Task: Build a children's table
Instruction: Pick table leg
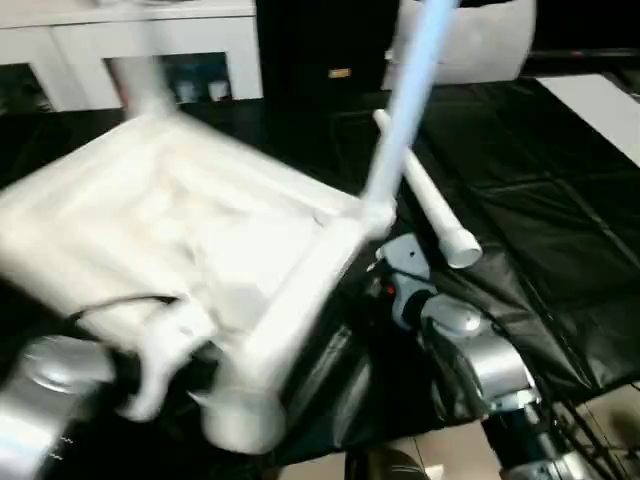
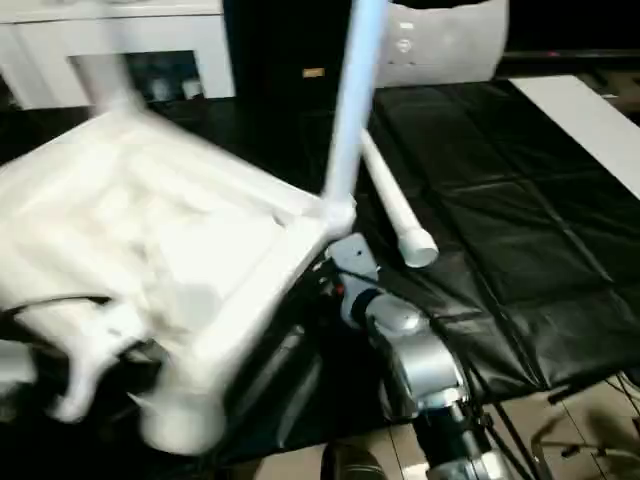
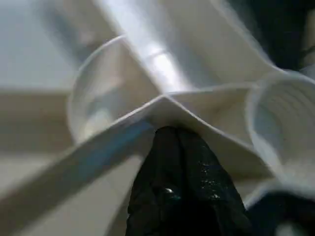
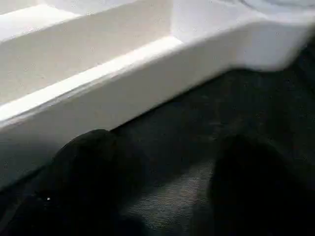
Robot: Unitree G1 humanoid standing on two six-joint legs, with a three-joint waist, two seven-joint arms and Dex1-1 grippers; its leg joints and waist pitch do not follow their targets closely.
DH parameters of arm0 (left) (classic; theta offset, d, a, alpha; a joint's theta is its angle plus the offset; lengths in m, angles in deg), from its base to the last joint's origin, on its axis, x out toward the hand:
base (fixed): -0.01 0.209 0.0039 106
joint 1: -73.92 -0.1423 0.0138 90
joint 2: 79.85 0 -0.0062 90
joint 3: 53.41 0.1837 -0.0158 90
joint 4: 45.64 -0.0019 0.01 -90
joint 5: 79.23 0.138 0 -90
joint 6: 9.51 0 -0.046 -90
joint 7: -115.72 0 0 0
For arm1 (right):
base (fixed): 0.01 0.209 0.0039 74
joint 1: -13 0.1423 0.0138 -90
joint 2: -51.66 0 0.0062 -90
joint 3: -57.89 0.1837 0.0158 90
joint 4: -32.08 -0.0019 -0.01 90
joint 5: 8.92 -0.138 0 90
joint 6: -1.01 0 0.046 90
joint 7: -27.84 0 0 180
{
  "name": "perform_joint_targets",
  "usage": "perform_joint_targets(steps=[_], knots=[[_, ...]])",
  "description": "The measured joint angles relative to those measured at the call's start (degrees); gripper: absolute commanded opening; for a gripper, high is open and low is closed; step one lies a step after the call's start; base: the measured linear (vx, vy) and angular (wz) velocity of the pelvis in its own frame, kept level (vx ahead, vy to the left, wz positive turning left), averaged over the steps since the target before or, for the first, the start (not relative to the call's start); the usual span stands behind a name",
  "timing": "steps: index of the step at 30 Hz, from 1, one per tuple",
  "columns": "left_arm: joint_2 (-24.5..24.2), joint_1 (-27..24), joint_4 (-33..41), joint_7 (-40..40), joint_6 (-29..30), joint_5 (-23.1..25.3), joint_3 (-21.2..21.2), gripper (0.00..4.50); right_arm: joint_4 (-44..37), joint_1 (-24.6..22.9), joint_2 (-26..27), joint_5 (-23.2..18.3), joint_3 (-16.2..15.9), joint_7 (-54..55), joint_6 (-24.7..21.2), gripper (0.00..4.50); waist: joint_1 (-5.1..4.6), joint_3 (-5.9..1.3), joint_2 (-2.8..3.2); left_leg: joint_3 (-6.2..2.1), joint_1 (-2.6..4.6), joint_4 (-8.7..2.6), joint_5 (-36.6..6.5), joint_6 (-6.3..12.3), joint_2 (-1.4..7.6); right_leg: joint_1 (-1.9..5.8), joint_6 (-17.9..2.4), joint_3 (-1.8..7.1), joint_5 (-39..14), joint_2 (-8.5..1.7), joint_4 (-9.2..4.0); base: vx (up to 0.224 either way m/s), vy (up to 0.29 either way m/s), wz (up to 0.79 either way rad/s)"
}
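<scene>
1. The white table top [image 1: 170, 240] lay upside down and tilted across the left and centre of the head frames, over a black sheet [image 1: 540, 230].
2. One leg [image 1: 405, 100] rose upright from its right corner socket toward the top edge; another leg [image 1: 435, 215] lay loose on the sheet just right of it.
3. The left gripper [image 3: 184, 147] pinched the top's rim near an empty corner socket [image 3: 280, 128], at lower left.
4. The right gripper [image 4: 157, 182] hung spread, holding nothing, just beside the rim [image 4: 147, 83].
</scene>
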Motion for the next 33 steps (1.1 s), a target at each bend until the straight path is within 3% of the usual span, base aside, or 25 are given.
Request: perform_joint_targets(steps=[5, 9, 15, 20, 21, 27, 33], knots=[[6.1, 5.2, -3.4, 1.4, -2.9, -0.6, 4.6, 0.04, 3.0, 2.5, 1.4, 0.4, 0.2, 1.2, 2.1, 4.50, 0.04, 0.01, 0.04, -0.07, -0.02, 0.06, 0.2, -0.26, 0.17, -0.19, 0.0, -0.11, 0.0, 0.11, 0.52, 0.000, 0.000, 0.00], [13.5, 12.7, -13.6, 9.5, -10.2, 5.0, 6.6, 0.04, 5.7, 5.7, 2.1, 1.3, 1.1, 3.0, 4.3, 4.50, 0.48, 0.01, 0.07, -0.13, -0.08, 0.11, 0.3, -0.29, 0.22, -0.14, 0.0, -0.18, 0.0, 0.15, 0.52, 0.000, 0.000, 0.00], [14.3, 17.8, -20.9, 17.2, -16.5, 9.5, 5.7, 0.04, 7.1, 9.2, 2.2, 1.0, 4.1, 7.2, 6.5, 4.50, 0.53, -0.07, 0.18, -0.16, -0.12, 0.20, 0.3, -0.28, 0.19, -0.13, 0.0, -0.15, 0.1, 0.13, 0.53, 0.000, 0.000, 0.00], [16.1, 16.9, -20.5, 18.0, -17.4, 8.6, 3.3, 0.04, 12.4, 18.9, -1.0, 1.2, 9.2, 12.0, 2.1, 4.50, 0.83, -0.11, 0.26, -0.18, -0.16, 0.22, 0.3, -0.22, 0.14, -0.14, -0.3, -0.16, 0.3, 0.11, 0.53, 0.000, 0.000, 0.00], [16.4, 16.7, -20.0, 17.9, -17.4, 8.1, 3.1, 0.22, 13.9, 20.3, -1.2, 1.2, 9.5, 12.4, 1.5, 4.50, 0.92, -0.10, 0.28, -0.20, -0.21, 0.21, 0.3, -0.23, 0.15, -0.13, -0.4, -0.21, 0.3, 0.11, 0.53, 0.000, 0.000, 0.00], [17.4, 15.4, -12.7, 17.2, -16.0, 2.6, 0.8, 0.72, 35.6, 34.1, -6.3, 1.0, 10.5, 8.9, -0.5, 4.50, 0.92, 0.00, 0.56, -0.20, -0.39, 0.24, 0.3, -0.22, 0.17, -0.27, -0.4, -0.29, 0.3, 0.11, 0.56, 0.000, 0.000, 0.00], [15.1, 14.4, -7.3, 15.1, -11.6, 0.9, 0.9, 1.17, 47.4, 38.4, -7.7, 3.4, 10.4, 9.4, 0.0, 4.50, 0.79, -0.01, 0.57, -0.22, -0.57, 0.29, 0.3, -0.22, 0.18, -0.41, -0.4, -0.32, 0.3, 0.11, 0.59, 0.000, 0.000, 0.00]])
